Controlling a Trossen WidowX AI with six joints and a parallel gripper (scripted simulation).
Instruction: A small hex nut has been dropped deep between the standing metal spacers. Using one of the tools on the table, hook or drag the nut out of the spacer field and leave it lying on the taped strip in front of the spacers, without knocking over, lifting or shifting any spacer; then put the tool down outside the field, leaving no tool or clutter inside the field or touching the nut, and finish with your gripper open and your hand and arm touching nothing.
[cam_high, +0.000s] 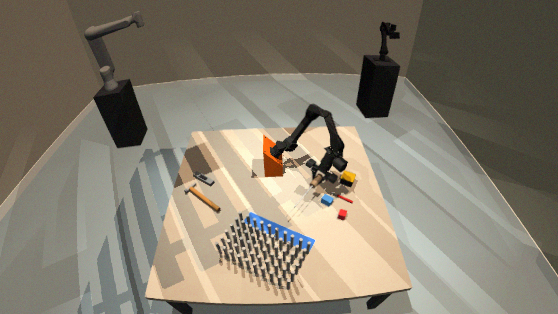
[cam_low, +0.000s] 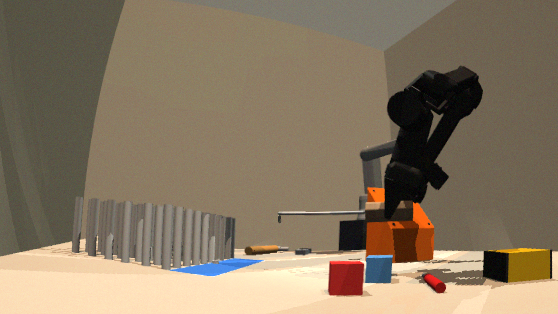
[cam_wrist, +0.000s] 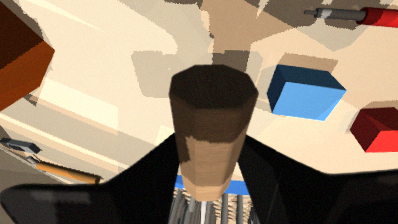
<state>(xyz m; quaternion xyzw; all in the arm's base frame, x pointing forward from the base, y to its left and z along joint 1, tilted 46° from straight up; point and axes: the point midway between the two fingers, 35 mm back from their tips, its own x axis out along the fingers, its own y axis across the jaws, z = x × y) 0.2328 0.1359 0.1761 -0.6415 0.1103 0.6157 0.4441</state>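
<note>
My gripper (cam_high: 319, 179) (cam_low: 398, 209) (cam_wrist: 206, 137) is shut on the wooden handle of the hook tool (cam_high: 315, 181) (cam_low: 375, 210) (cam_wrist: 207, 150). The tool's thin shaft runs out level above the table toward the spacers and ends in a small downturned hook, clear of the spacers in the exterior view. The metal spacers (cam_high: 260, 250) (cam_low: 148, 235) (cam_wrist: 240, 210) stand upright in rows. The blue taped strip (cam_high: 281, 228) (cam_low: 215, 268) (cam_wrist: 237, 187) lies along their arm-side edge. I cannot make out the hex nut in any view.
A blue block (cam_high: 327, 200) (cam_low: 379, 269) (cam_wrist: 305, 100), red block (cam_high: 342, 214) (cam_low: 345, 278), red-handled tool (cam_high: 345, 199) (cam_low: 434, 283) and yellow-black block (cam_high: 348, 177) (cam_low: 527, 265) lie near the arm. A hammer (cam_high: 204, 199) and a grey tool (cam_high: 204, 178) lie across the table. The orange base (cam_high: 273, 165) stands behind.
</note>
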